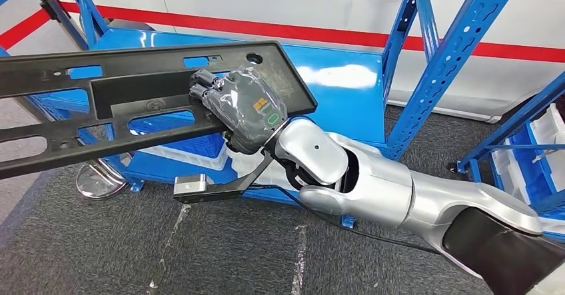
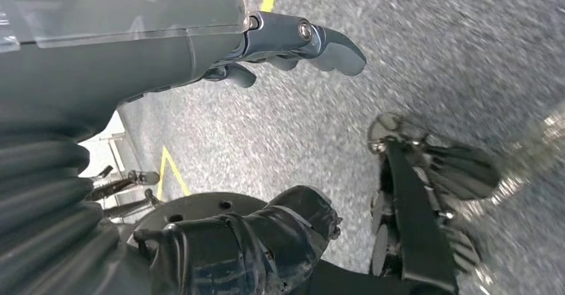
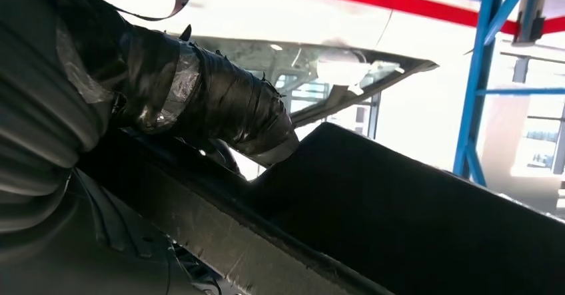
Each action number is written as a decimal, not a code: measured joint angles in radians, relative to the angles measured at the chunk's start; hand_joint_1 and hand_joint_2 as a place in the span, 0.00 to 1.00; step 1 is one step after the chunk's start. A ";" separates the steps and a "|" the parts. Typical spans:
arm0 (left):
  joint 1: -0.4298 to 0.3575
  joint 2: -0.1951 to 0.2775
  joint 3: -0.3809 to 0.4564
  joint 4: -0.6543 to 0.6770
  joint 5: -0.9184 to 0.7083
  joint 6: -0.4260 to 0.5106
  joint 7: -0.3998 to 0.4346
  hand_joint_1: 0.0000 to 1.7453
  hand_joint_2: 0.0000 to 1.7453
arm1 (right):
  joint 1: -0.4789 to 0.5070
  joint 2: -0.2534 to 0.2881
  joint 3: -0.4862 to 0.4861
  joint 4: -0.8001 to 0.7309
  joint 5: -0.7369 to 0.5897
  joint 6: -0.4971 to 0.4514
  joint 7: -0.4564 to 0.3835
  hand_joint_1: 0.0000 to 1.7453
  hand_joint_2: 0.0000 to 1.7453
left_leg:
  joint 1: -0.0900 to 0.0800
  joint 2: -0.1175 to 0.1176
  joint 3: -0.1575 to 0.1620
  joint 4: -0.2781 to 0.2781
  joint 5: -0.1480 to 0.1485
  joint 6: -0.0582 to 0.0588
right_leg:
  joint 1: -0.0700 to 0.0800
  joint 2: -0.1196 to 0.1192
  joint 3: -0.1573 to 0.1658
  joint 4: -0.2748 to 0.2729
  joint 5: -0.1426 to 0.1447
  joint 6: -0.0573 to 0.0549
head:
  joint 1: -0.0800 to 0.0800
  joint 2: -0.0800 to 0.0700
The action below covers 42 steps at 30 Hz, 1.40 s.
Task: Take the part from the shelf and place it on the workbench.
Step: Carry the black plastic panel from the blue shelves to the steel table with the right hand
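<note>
A: What is seen toward nine o'clock in the head view?

B: A long, flat black plastic part (image 1: 140,95) is seen, matte and moulded, pierced by rectangular slots and one round hole near its two o'clock corner. It is held tilted in the air in front of the blue metal shelf (image 1: 346,88), whose perforated uprights rise toward one o'clock.

A: How is it held?

B: It is gripped by the right hand (image 1: 243,108), whose grey back is wrapped in glossy clear film; the dark fingers are curled over a bar of the part. In the right wrist view a tape-wrapped thumb (image 3: 220,108) is pressed against the part's dark, scuffed edge.

A: What is found lower down?

B: Speckled grey carpet (image 1: 100,248) is spread across the floor, and the silver, smooth-shelled right arm (image 1: 400,192) comes in from four o'clock.

A: And the left hand (image 2: 266,42)?

B: It is seen hanging above the carpet, its fingers spread apart with nothing between them, beside the ribbed grey cover.
</note>
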 joint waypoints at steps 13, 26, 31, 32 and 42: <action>-0.004 -0.001 -0.002 0.000 0.000 -0.002 0.044 0.00 1.00 | 0.010 -0.011 0.000 0.001 -0.019 0.020 0.014 1.00 1.00 | -0.012 -0.004 0.086 -0.250 0.113 0.074 | 0.002 0.002 -0.122 0.244 -0.145 0.051 | 0.017 0.000; -0.004 -0.006 -0.002 0.000 -0.003 -0.004 0.013 0.00 1.00 | 0.012 -0.018 0.000 0.000 -0.006 0.020 0.033 1.00 1.00 | -0.030 -0.007 0.004 -0.226 0.129 0.048 | 0.035 -0.012 0.095 -0.074 -0.007 -0.027 | 0.024 0.000; -0.003 -0.006 -0.003 0.000 0.000 -0.005 0.002 0.00 1.00 | 0.018 -0.018 0.000 0.000 -0.005 0.022 0.035 1.00 1.00 | 0.002 -0.007 -0.025 0.005 0.056 -0.002 | 0.007 -0.015 0.022 -0.059 0.031 0.002 | 0.023 0.000; -0.003 -0.005 -0.003 0.000 0.002 -0.006 0.002 0.00 1.00 | 0.019 -0.018 0.000 0.000 -0.005 0.022 0.035 1.00 1.00 | 0.011 -0.006 0.000 -0.014 0.092 -0.014 | -0.002 -0.015 0.005 -0.047 0.036 0.010 | 0.023 0.000; -0.003 0.000 -0.003 0.000 0.007 -0.004 0.024 0.00 1.00 | 0.032 -0.031 0.000 0.000 0.000 0.023 0.046 1.00 1.00 | 0.015 -0.009 0.136 -0.240 0.059 0.038 | -0.015 -0.008 -0.107 0.119 -0.019 0.060 | 0.032 0.000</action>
